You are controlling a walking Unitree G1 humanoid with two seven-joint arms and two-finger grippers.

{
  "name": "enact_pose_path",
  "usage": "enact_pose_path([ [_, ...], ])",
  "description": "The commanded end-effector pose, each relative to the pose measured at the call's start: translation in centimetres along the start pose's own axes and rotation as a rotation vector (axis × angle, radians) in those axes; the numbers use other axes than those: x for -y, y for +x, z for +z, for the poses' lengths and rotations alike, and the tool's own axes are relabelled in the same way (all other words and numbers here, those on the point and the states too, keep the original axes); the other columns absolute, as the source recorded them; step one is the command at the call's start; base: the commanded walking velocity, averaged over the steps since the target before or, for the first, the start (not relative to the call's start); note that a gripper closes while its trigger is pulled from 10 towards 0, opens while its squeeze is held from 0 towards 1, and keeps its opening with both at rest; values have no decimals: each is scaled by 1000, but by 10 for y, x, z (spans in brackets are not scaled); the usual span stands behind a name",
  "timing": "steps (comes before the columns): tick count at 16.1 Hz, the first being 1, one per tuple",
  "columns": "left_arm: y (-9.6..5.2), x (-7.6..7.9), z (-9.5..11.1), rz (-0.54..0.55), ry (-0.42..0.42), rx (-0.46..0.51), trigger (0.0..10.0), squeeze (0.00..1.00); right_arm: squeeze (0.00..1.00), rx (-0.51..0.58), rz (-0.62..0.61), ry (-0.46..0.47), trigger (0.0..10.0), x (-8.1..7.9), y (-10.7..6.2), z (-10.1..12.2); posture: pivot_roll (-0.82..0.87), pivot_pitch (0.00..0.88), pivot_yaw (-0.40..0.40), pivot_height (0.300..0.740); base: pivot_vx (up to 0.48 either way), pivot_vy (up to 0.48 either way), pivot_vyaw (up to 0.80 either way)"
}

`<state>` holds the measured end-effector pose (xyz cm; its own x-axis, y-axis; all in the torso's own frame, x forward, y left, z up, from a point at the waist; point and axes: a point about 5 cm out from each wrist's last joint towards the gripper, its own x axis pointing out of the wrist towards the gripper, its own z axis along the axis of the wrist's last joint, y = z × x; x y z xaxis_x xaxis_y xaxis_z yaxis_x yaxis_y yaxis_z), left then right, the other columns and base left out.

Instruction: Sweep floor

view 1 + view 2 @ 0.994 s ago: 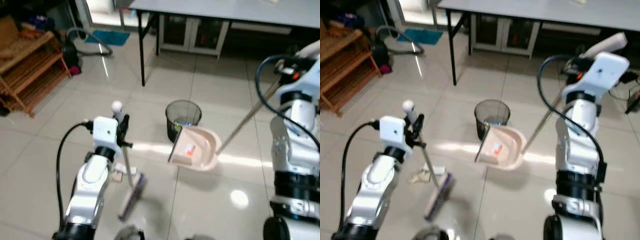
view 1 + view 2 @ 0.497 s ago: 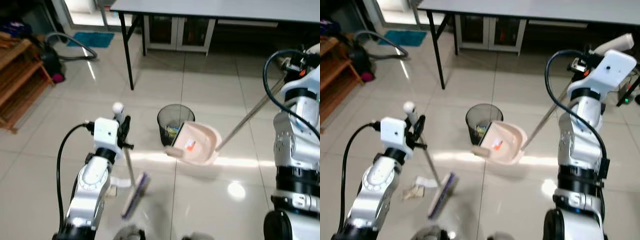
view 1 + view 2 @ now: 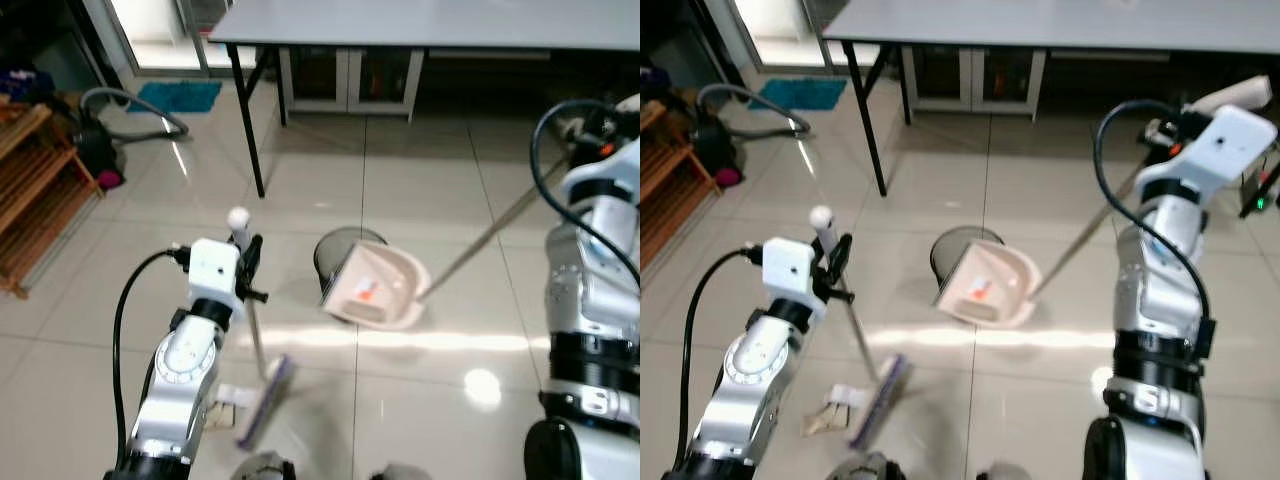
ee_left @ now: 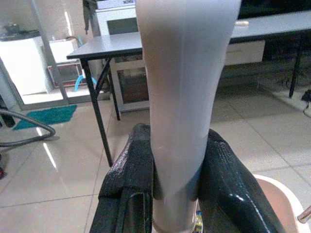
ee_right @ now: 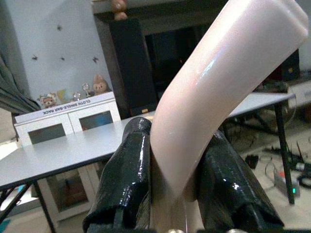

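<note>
Silver left arm held bent and raised, left gripper (image 4: 177, 194) clamped on the broom (image 3: 256, 385) handle, brush head down on the tiles just beside paper scraps (image 3: 836, 409). Further right, pink dustpan (image 3: 375, 287) now tipped over the wire bin (image 3: 335, 250) rim, closer in than half a second before — probably emptying, so sweeping partly done, scraps left. At far right, right gripper (image 5: 176, 194) shut on the dustpan's long handle, arm raised high.

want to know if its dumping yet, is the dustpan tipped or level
Tipped. The dustpan hangs off the floor, tilted over the bin, held by its long handle in the right gripper.
</note>
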<state>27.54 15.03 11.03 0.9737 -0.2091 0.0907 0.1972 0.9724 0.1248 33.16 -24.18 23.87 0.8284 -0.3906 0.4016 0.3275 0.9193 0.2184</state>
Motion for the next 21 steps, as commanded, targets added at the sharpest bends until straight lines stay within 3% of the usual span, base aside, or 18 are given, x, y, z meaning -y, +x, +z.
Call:
enact_pose_path([
  [1, -2, -10, 5, 19, 47, 17, 10000, 0, 0, 48, 28, 54, 10000, -13, 1, 9, 2, 94, 29, 740, 412, 0, 0],
  [16, 3, -9, 6, 19, 47, 19, 10000, 0, 0, 58, 3, 63, 10000, -8, 7, 9, 4, 80, 32, 740, 407, 0, -122],
  [21, 6, -11, 4, 26, 57, 3, 10000, 0, 0, 71, -2, 57, 10000, -7, 7, 9, 5, 82, 32, 740, 124, 0, 0],
])
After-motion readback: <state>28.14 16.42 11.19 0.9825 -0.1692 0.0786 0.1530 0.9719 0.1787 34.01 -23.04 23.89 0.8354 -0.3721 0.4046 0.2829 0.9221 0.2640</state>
